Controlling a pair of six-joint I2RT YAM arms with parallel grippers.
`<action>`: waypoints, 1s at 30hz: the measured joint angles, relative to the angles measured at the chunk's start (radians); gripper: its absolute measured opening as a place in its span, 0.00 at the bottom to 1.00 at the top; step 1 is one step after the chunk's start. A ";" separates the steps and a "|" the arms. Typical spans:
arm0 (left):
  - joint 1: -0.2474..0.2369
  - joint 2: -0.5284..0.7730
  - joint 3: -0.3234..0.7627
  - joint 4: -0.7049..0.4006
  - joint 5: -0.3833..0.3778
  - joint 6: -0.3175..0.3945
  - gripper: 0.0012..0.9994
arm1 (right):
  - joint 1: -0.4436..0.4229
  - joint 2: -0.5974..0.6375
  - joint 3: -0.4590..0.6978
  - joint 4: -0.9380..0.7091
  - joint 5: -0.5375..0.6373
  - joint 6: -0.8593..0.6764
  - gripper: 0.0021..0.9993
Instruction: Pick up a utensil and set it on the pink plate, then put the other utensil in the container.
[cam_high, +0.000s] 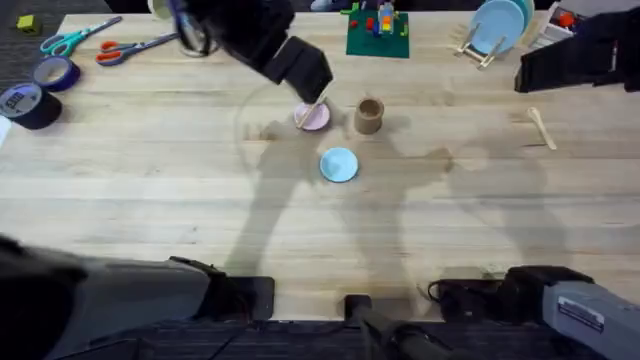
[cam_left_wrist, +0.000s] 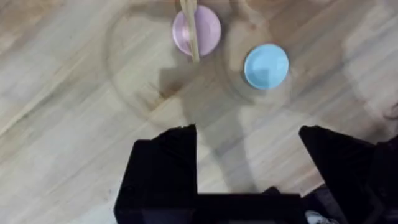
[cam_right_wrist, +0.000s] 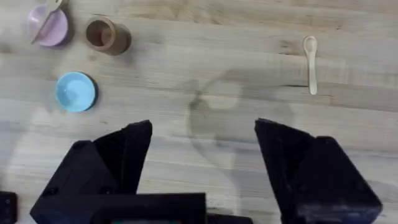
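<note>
Light wood desk (cam_high: 150, 200), butcher-block planks running left to right, grain and seams visible. Soft shadows across the middle and right of it, light from above. Far left edge: teal-handled scissors (cam_high: 68, 40), orange-handled scissors (cam_high: 128, 48), two dark tape rolls (cam_high: 32, 105) and (cam_high: 56, 72). Far edge centre: green baseplate (cam_high: 377, 38) with small coloured blocks on it. Far right: light blue dish (cam_high: 497, 27) standing in a wooden rack (cam_high: 472, 50). Dark floor or mat past the desk at upper left, small yellow item (cam_high: 26, 22) on it.
</note>
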 joint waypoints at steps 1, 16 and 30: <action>0.000 -0.017 0.000 -0.019 0.000 0.000 1.00 | 0.000 0.000 0.000 0.000 0.000 0.000 1.00; 0.000 -0.343 0.000 -0.128 -0.064 0.006 1.00 | 0.000 0.000 0.000 0.000 0.000 0.000 1.00; 0.008 -0.766 -0.279 -0.004 -0.042 0.014 0.99 | 0.000 0.000 0.000 0.000 0.000 0.000 1.00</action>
